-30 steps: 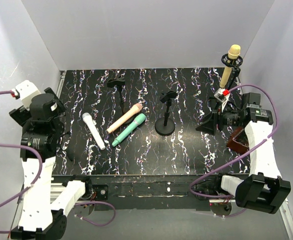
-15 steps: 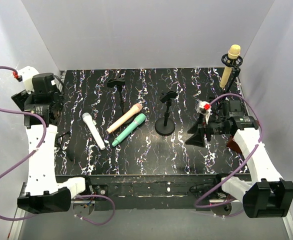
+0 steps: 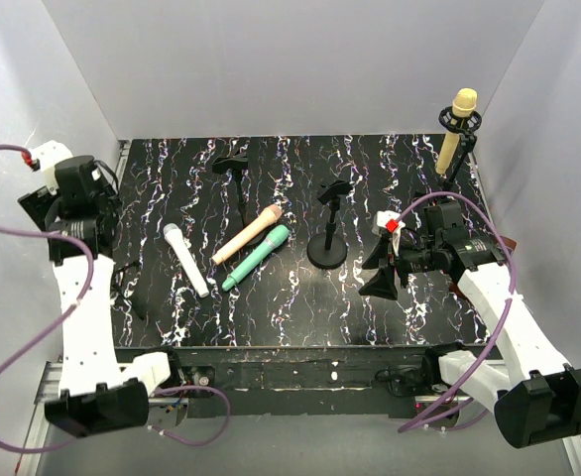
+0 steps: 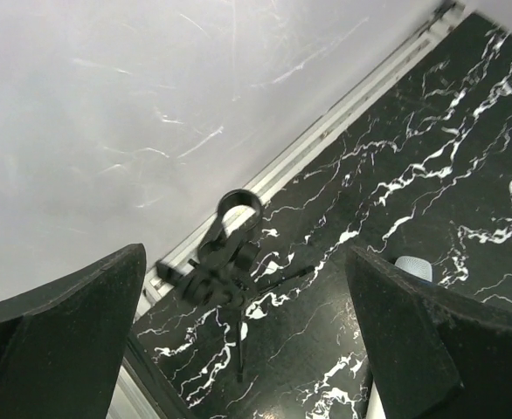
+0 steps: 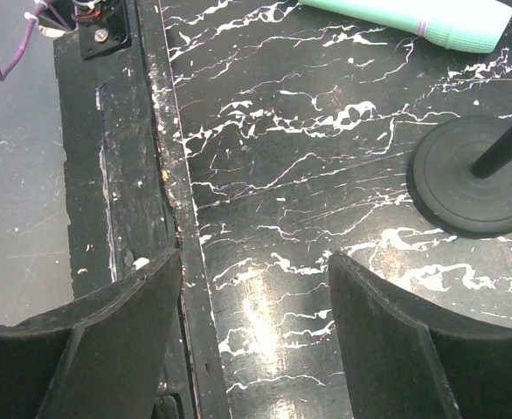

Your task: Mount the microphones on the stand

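Right gripper (image 3: 380,268) hovers high at mid-right of the top view, jaws well apart, nothing held. Left gripper (image 4: 243,314) sits at the far left edge, gaping wide, also empty.

Yellow mic (image 3: 456,127) stands clipped in the corner stand (image 3: 476,120), upper right. Pink mic (image 3: 248,235), teal mic (image 3: 256,256) and white mic (image 3: 186,260) lie flat, left of centre.

Teal mic lies left of Right gripper, just past the centre stand (image 3: 328,223). Its long axis runs lower left to upper right, pink parallel beside it.

Judgement: right arm is nearer teal; jaws should close across that diagonal.
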`<state>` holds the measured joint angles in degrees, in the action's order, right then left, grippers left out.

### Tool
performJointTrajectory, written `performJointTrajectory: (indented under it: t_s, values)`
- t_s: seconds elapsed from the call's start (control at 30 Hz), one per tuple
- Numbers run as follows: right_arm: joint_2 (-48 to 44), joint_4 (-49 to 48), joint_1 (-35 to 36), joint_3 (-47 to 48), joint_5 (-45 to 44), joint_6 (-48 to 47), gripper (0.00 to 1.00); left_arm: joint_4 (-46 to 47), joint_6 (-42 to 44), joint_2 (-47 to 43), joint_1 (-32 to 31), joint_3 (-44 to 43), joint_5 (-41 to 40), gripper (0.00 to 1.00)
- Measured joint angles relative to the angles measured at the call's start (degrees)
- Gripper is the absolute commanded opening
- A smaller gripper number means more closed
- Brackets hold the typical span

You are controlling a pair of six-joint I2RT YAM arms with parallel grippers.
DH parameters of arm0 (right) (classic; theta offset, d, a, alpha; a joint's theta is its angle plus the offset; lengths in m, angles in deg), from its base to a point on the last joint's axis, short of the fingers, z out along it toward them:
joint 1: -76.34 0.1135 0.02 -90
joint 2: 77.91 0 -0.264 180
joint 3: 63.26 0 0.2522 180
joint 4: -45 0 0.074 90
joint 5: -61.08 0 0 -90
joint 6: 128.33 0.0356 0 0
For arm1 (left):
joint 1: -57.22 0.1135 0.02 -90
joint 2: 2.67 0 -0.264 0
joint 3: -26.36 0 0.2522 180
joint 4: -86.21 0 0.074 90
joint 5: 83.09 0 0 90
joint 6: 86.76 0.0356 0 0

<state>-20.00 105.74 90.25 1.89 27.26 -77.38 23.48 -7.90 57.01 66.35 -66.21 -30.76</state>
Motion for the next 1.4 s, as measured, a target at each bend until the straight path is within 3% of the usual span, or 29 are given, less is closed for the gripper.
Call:
performJointTrajectory:
  t_s: [0.2,0.4,0.6,0.73,0.83,0.87,0.9,0.93,1.07,1.4]
  values:
    - [-0.2,-1.0,0.1,-0.3,-0.6,0.9,0.75,0.9,-1.2,7.4,3.0,1.9,4.4,0.98]
    - [-0.2,-0.9,0.1,-0.3,-0.6,1.3,0.75,0.9,-2.7,6.6,4.5,3.6,5.5,0.98]
    - [-0.2,-0.9,0.1,-0.3,-0.6,1.3,0.75,2.9,-2.0,5.6,4.5,7.0,3.3,0.91]
    - [-0.2,-0.8,0.1,-0.3,-0.8,1.3,0.75,5.2,-1.3,5.4,4.7,8.9,0.0,0.70]
    - [-0.1,-0.8,0.1,-0.3,-0.8,1.3,0.75,5.8,-1.2,4.8,4.7,9.6,-0.8,0.68]
    - [0.0,-0.8,0.1,-0.3,-0.8,1.3,0.75,6.0,-1.3,4.7,4.7,9.7,-0.8,0.60]
    - [0.0,-0.8,0.1,-0.3,-0.8,1.3,0.75,6.2,-1.2,4.6,4.8,9.9,-0.9,0.41]
    - [0.1,-0.8,0.1,-0.3,-0.8,1.3,0.75,6.3,-1.1,4.6,4.8,9.9,-1.1,0.32]
    - [0.3,-0.7,0.1,-0.3,-0.8,1.3,0.75,6.4,-1.8,4.3,5.3,10.0,-0.9,0.16]
    - [0.7,-0.6,0.1,-0.3,-0.8,1.3,0.75,5.5,-2.4,4.2,5.4,7.5,6.3,0.03]
